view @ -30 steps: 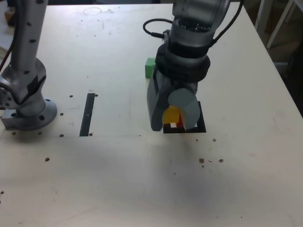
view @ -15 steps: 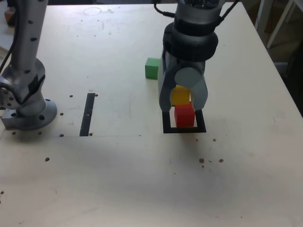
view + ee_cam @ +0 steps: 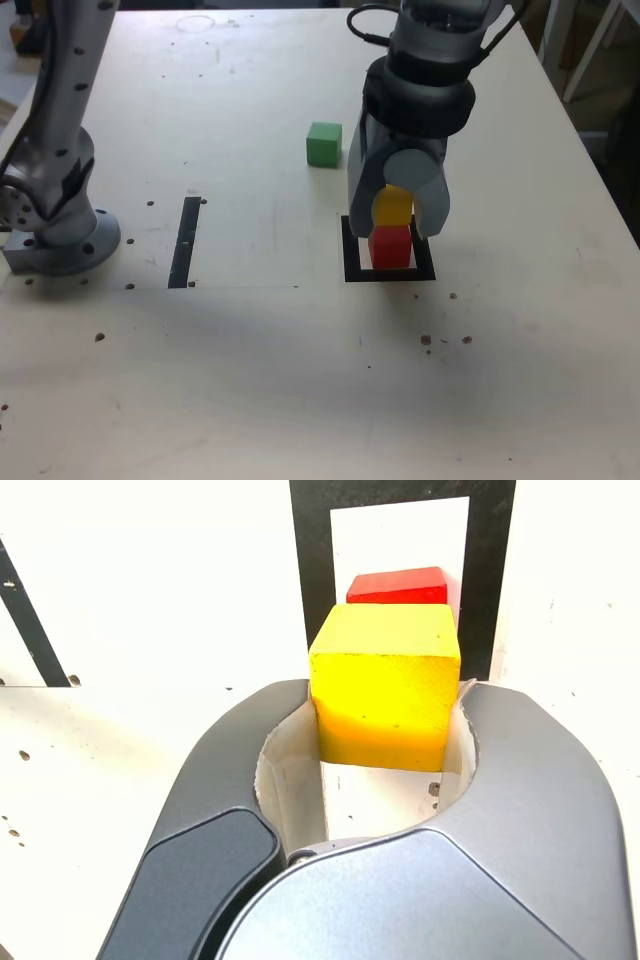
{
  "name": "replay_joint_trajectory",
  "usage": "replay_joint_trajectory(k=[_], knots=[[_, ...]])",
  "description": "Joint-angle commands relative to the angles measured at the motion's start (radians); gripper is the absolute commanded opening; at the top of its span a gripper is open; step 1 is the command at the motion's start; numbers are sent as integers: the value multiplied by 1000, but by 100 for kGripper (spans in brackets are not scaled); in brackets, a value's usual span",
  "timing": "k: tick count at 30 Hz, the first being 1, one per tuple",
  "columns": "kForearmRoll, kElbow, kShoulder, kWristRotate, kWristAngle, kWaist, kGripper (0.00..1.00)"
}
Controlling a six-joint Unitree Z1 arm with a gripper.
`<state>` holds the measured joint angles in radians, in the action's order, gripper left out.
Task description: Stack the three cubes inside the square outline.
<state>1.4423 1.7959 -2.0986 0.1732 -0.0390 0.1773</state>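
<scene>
In the exterior view my gripper (image 3: 395, 226) hangs over the square outline (image 3: 350, 272), shut on the yellow cube (image 3: 392, 204). The red cube (image 3: 391, 247) sits inside the outline, directly under the yellow one; I cannot tell whether the two touch. The green cube (image 3: 323, 144) lies alone on the table, behind the outline and toward the exterior view's left. In the wrist view both jaws of the gripper (image 3: 388, 695) press the sides of the yellow cube (image 3: 386, 680), with the red cube (image 3: 398, 585) showing just beyond it inside the square outline (image 3: 310, 580).
A straight black tape strip (image 3: 184, 240) lies on the table at the exterior view's left, also seen in the wrist view as the tape strip (image 3: 25, 620). The arm's base (image 3: 50, 225) stands at the far left. Small dark specks dot the pale tabletop (image 3: 300, 380).
The gripper has risen with the yellow cube and shifted slightly to the exterior view's right, so the red cube now shows fully below it.
</scene>
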Motion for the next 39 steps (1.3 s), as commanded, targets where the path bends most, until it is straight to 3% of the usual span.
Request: replay_joint_trajectory(k=[1,20,22,28,39], knots=[[-4,4,-8,-2,3,-2,32],[-18,-1,-38,-8,22,-7,33],[-19,-3,-38,-8,22,-8,41],[-25,-10,-37,-8,26,-9,93],[-24,-25,-28,-3,27,-9,98]])
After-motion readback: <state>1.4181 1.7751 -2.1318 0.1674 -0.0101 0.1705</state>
